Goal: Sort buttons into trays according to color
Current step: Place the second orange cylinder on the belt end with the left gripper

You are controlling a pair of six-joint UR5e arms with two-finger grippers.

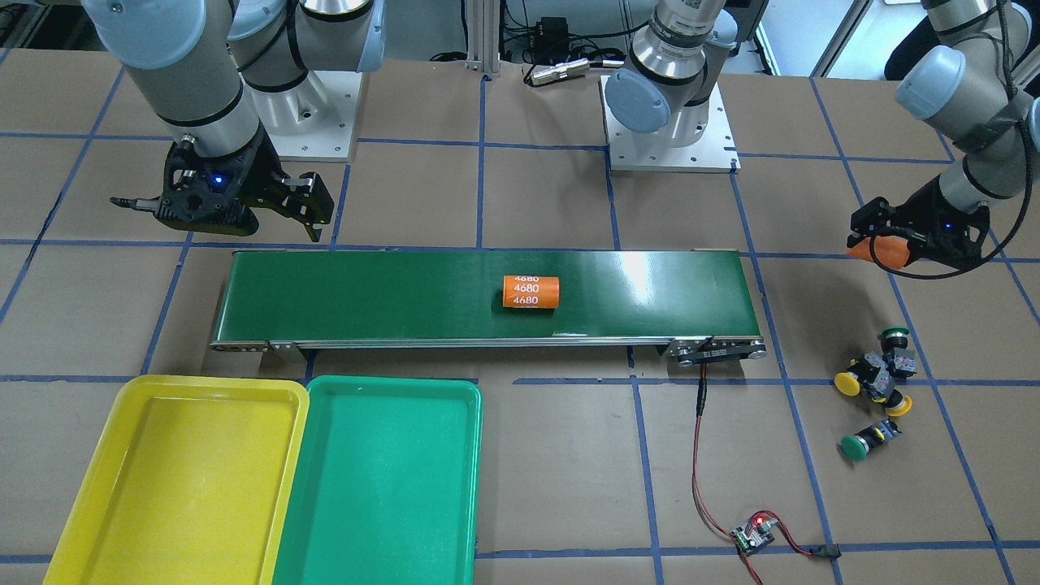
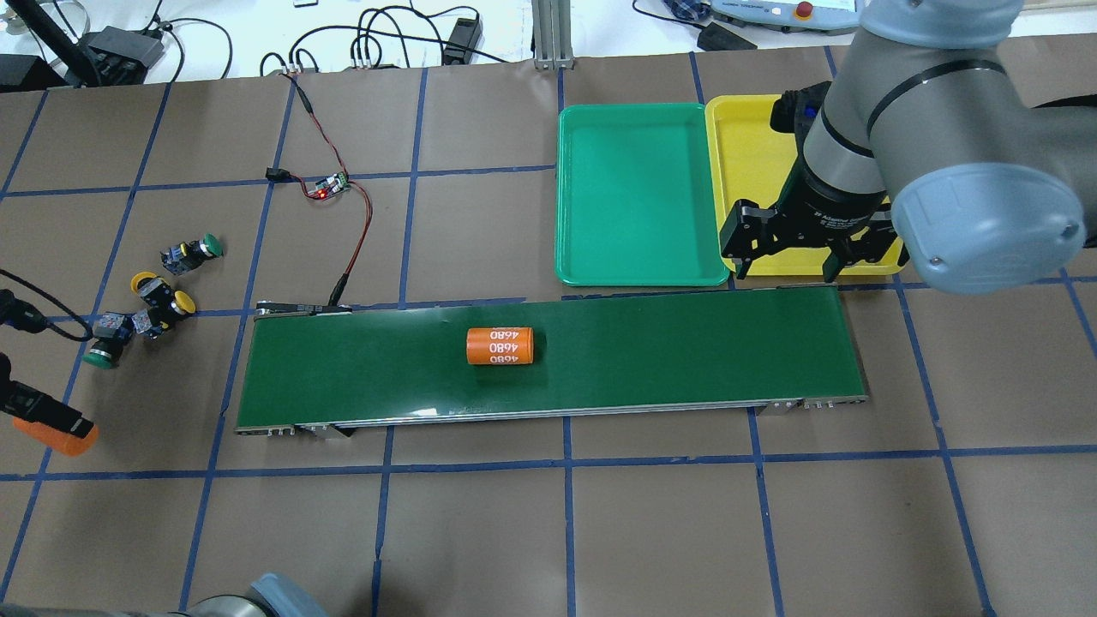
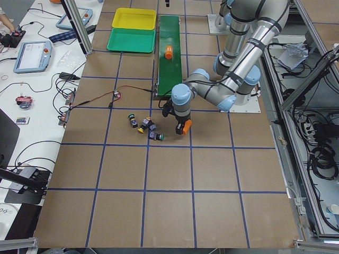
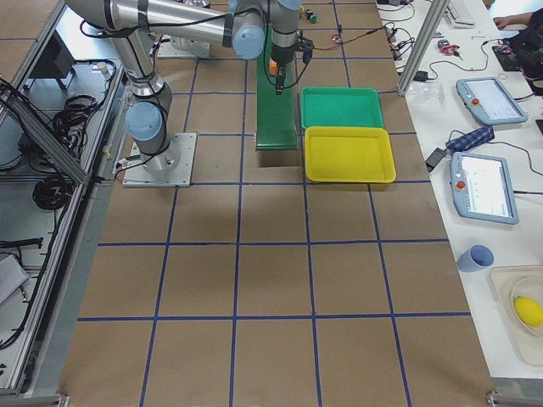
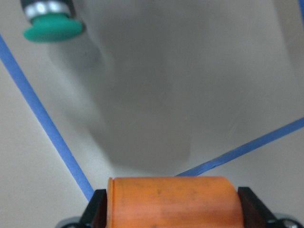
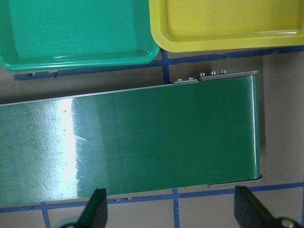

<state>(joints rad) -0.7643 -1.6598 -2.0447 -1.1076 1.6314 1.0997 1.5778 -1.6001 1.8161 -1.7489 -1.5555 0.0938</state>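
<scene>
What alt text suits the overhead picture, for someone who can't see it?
An orange cylinder printed 4680 lies on a green conveyor belt, green tray and yellow tray beyond it. At left, four buttons lie near the left gripper, which grips a second orange cylinder.

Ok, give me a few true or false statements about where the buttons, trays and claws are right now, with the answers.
1. The left claw is shut on an orange cylinder. True.
2. A green-capped button lies in the green tray. False: that tray holds nothing, and all four buttons lie on the table near the left claw.
3. The cylinder printed 4680 lies on the conveyor belt. True.
4. The right claw grips a yellow-capped button. False: it is open and holds nothing, above the belt's end by the trays.
5. The yellow tray sits right beside the green tray. True.
</scene>
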